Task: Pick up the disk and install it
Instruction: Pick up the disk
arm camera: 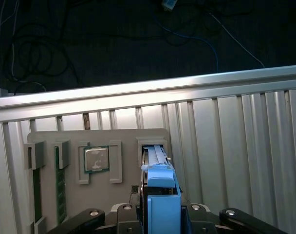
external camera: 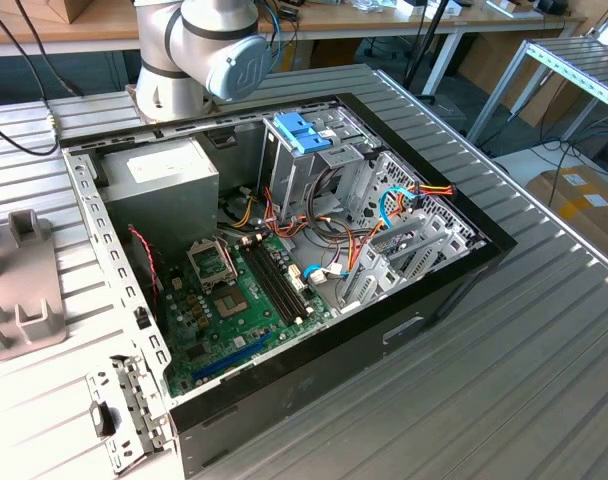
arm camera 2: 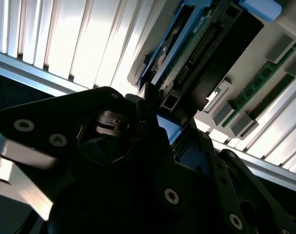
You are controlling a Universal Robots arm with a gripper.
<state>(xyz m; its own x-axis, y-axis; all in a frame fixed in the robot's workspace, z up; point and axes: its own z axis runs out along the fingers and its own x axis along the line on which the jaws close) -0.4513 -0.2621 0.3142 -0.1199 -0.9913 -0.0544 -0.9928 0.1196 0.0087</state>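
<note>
Exterior view, case: the open black computer case (external camera: 334,370) is lying on its side on the ribbed metal table (external camera: 544,380). Its green mainboard (external camera: 239,300) is facing up, and a light-blue plastic clip (external camera: 302,132) is sitting on top of its drive cage.
Exterior view, tray: a grey moulded tray (external camera: 19,300) is resting at the exterior view's left, apart from the case.
First wrist view, disk: the disk (arm camera: 161,192), flat, dark and framed by bright blue plastic rails, is standing on edge. Its far end is reaching a slot in the tray (arm camera: 123,139), beside a square silver chip (arm camera: 96,159).
First wrist view, relation: the disk's long axis is running straight out from the black gripper (arm camera: 162,219).
Second wrist view, grip: the jaws are clamping the disk's (arm camera 2: 201,44) near end, with no gap showing.
</note>
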